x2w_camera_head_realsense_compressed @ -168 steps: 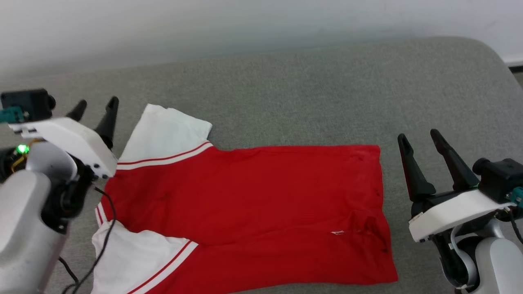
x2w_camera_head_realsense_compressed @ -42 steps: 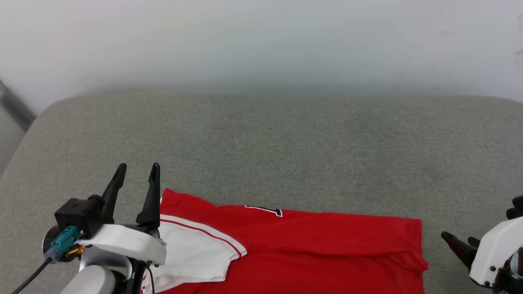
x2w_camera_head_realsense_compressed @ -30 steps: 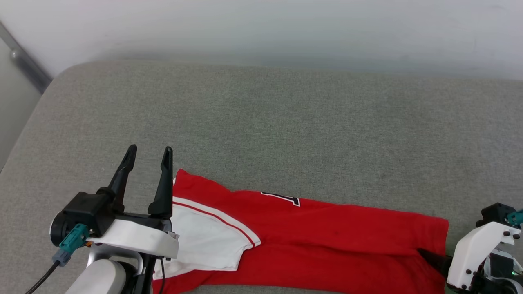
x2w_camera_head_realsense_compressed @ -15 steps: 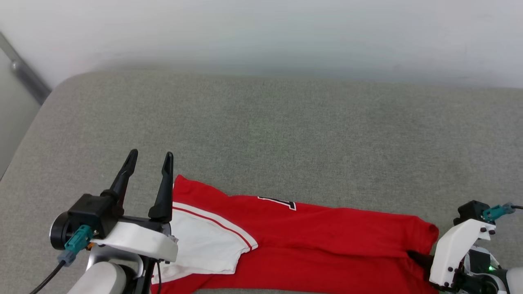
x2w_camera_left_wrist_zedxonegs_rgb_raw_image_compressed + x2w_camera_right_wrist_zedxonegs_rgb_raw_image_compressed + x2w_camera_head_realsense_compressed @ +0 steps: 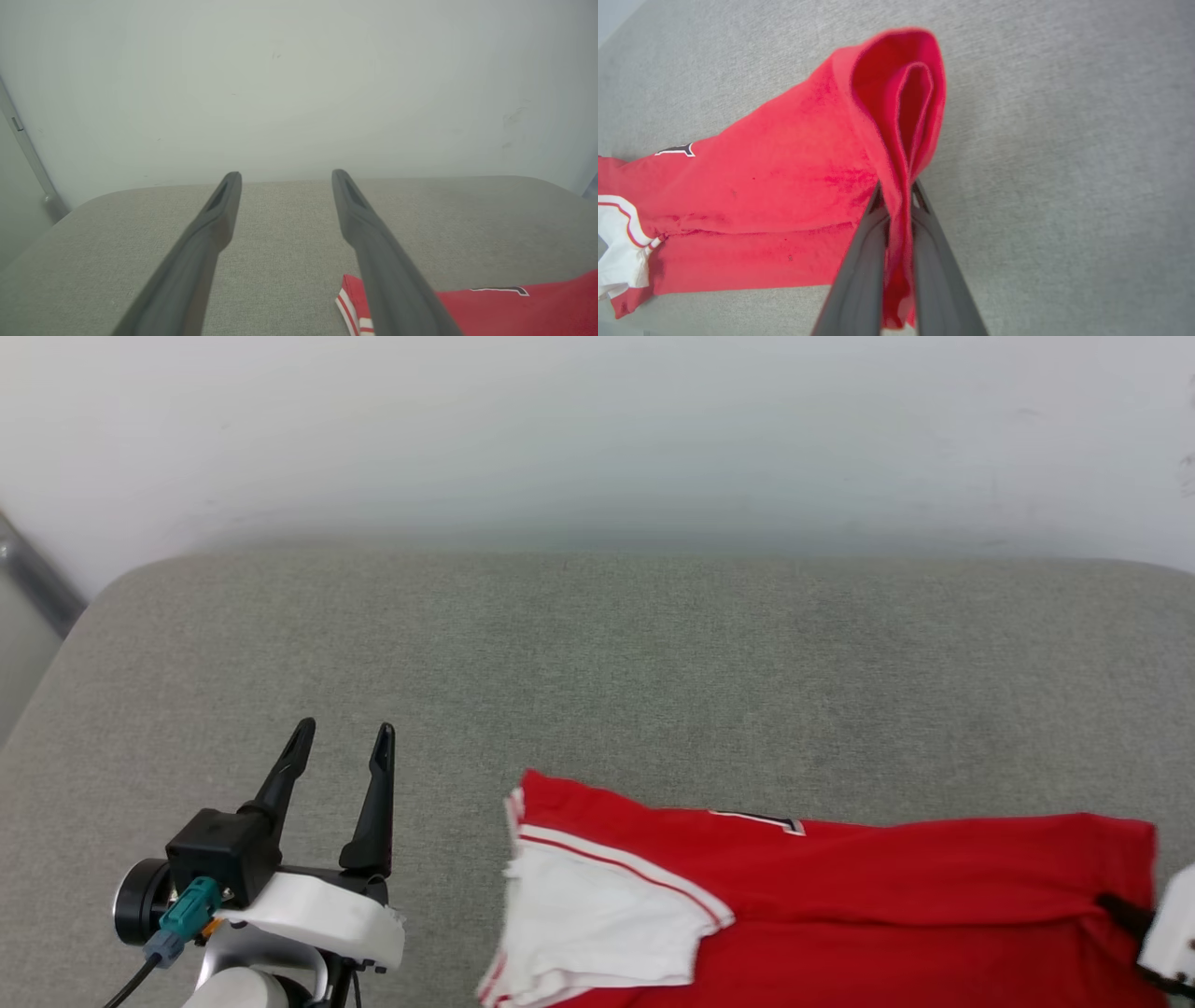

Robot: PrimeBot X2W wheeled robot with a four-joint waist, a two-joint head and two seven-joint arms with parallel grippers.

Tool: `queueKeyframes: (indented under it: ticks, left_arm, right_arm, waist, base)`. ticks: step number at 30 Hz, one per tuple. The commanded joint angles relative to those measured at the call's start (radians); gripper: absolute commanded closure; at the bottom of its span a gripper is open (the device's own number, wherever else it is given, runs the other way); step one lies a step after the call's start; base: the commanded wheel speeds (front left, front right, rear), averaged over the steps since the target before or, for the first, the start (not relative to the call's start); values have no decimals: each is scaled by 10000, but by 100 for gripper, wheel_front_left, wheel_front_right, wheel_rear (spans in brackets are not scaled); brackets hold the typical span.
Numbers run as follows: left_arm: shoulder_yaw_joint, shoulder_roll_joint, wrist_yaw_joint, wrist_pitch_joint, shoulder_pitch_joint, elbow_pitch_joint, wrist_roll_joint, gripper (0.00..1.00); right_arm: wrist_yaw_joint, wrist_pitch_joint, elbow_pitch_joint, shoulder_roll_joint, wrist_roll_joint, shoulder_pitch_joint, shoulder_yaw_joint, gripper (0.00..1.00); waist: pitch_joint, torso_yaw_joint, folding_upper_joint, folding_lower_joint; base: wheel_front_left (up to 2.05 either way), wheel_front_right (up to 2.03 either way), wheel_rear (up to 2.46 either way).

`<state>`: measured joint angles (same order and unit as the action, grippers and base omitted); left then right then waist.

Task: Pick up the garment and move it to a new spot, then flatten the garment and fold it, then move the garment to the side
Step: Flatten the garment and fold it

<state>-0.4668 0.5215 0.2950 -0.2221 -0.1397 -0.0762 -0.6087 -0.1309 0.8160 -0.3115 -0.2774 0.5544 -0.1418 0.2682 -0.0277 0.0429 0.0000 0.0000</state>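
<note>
**Item 1: the garment** (image 5: pixel 887 887). A red jersey lying as a long folded band on the grey fabric-covered surface (image 5: pixel 597 653). In your head view it runs along the near edge from centre to right.
- At its left end you see a white sleeve (image 5: pixel 597 924) edged with red-and-white striped trim (image 5: pixel 644 875).
- A sliver of black, white-outlined print (image 5: pixel 758 819) shows along the far fold.
- The right end is bunched into a looped fold that stands past the fingertips in your right wrist view.

**Item 2: right pincer** (image 5: pixel 897 186). Closed on the garment's right end. Red cloth, several layers thick, is pinched between the two dark fingers. In your head view it sits at the lower right edge, with a dark finger and part of the pale housing showing against the cloth.

**Item 3: left pincer** (image 5: pixel 345 728). Open, with its fingers spread and nothing between them. It hovers over bare surface to the left of the garment, apart from the sleeve end. In your left wrist view the garment's striped corner shows low on the right, partly behind the right-hand finger.

**Item 4: wall** (image 5: pixel 597 429). Pale and plain, rising behind the far edge of the surface. A grey metal strip (image 5: pixel 33 574) runs down it at the far left.
</note>
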Motion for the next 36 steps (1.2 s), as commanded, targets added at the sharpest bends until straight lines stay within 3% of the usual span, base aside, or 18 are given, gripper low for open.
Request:
queueKeyframes:
  ticks: [1,8,13,18,22,28,33,36]
  left_arm:
    - [14,0,72,-4,121,6,17,0]
    - [-32,-3,118,-15,271,41,-9,0]
    - [-139,-42,103,63,292,70,-43,0]
    - [-240,-92,56,130,200,101,-59,0]
    - [-308,-104,8,186,73,144,-33,0]
    - [-417,-163,-54,225,-170,229,12,0]
    - [-541,-300,-149,204,-390,326,27,0]
    - [-554,-363,-193,150,-486,420,29,0]
  right_arm:
    - [4,-3,10,-117,-235,109,566,100]
    - [4,643,213,487,-236,-119,1904,100]
    - [2,2239,438,1761,1192,-196,2418,100]
    - [2,3613,331,2264,3065,-294,2600,100]
    - [4,3539,-671,2280,5055,-555,1604,100]
    - [2,2113,-1649,2281,7096,-1069,-798,100]
    - [4,811,-2162,2276,8100,-1488,-2902,100]
    - [2,2,-2316,2274,8072,-1738,-3821,100]
  waist:
    - [21,-66,0,0]
    - [142,-183,0,0]
    - [316,-125,0,0]
    - [343,84,0,0]
    - [311,316,0,0]
    - [134,710,0,0]
    - [-32,1103,0,0]
    - [-165,1281,0,0]
  base:
    - [0,0,0]
    - [0,0,0]
    - [0,0,0]
    - [0,0,0]
    - [0,0,0]
    - [0,0,0]
    - [0,0,0]
    - [0,0,0]
